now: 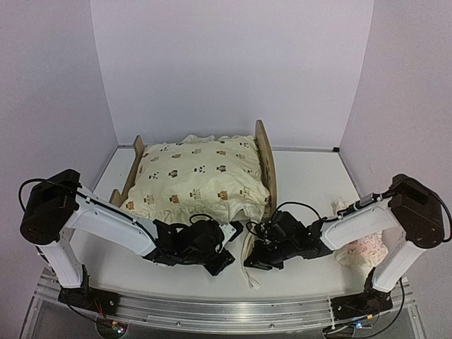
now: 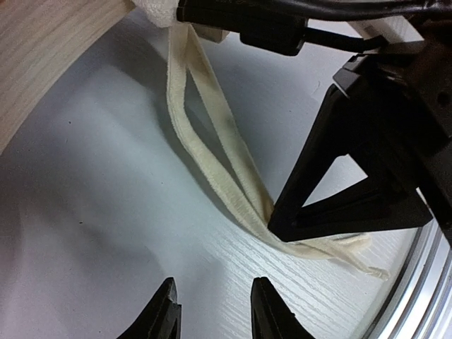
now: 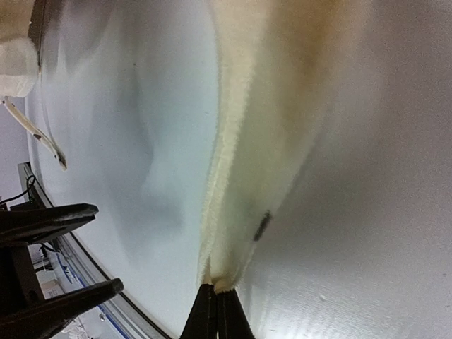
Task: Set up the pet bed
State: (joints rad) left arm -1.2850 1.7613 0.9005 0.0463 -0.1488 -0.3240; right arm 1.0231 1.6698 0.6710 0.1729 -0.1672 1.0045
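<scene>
— What is the right gripper [image 3: 216, 300] doing?
— It is pinching the cushion tie [image 3: 247, 155], its fingers pressed together on it.
— And the left gripper [image 2: 212, 307]?
— Its fingers are standing apart, holding nothing, with the tie lying just ahead. The pet bed [image 1: 267, 161] is sitting beyond both grippers, under the cushion [image 1: 198, 176].

This looks like a robot lab test cell. A white table [image 1: 318, 176] is boxed in by plain pale panels [image 1: 233, 63] at the back and both sides. The left arm [image 1: 106, 222] and right arm [image 1: 357, 222] are bolted to an aluminium rail [image 1: 226, 314] along the bottom of the frame. Black cables [image 1: 295, 204] run exposed, and a small lit circuit board [image 1: 113, 327] sits at lower left.
</scene>
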